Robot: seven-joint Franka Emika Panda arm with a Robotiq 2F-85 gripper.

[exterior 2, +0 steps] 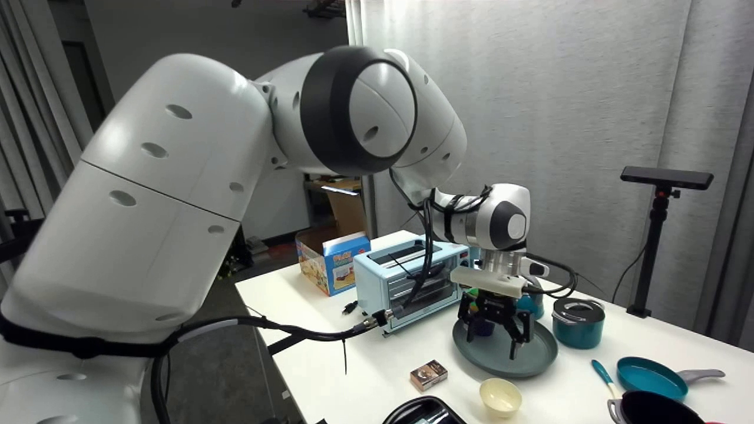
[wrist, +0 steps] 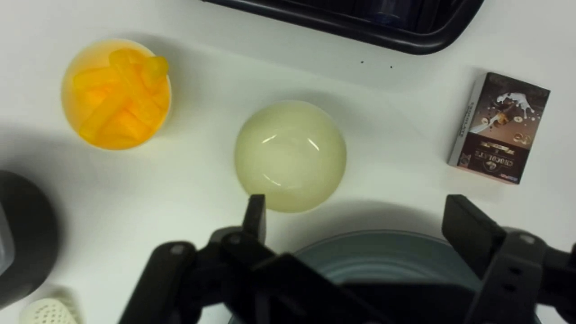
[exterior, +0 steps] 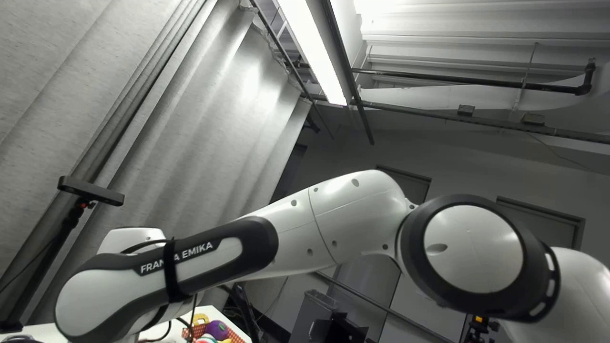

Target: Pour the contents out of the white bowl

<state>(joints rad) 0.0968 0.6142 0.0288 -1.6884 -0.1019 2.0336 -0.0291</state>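
At ten o'clock in the wrist view, the white bowl (wrist: 87, 58) stands upright on the desk (wrist: 180, 189). Piled in it are yellow and orange pieces (wrist: 128, 96), several of them stick-shaped; one yellow end pokes past the rim at two o'clock. The fingers (wrist: 472, 234) are spread wide — they have hold of nothing — and sit at four o'clock from the white bowl.

Just short of four from that bowl, and apart from it, is a cream bowl (wrist: 290, 157) with glints on its smooth inside. A chocolate box (wrist: 504, 130) lies flat at three o'clock, well apart, and the rounded rim of a black container (wrist: 342, 27) shows between two and three (what it holds is too dark to make out).

In an exterior view the fingers hang over a grey-green plate (exterior 2: 500, 368), at twelve o'clock from the cream bowl. From that cream bowl, a teal pot (exterior 2: 577, 330) stands between one and two, a teal pan (exterior 2: 651, 380) lies just short of three, and a light-blue toaster oven (exterior 2: 397, 288) is near eleven.

At seven o'clock in an exterior view, a red basket (exterior: 237, 331) holds coloured things, a purple one (exterior: 217, 328) among them — partly hidden by the arm (exterior: 333, 224).
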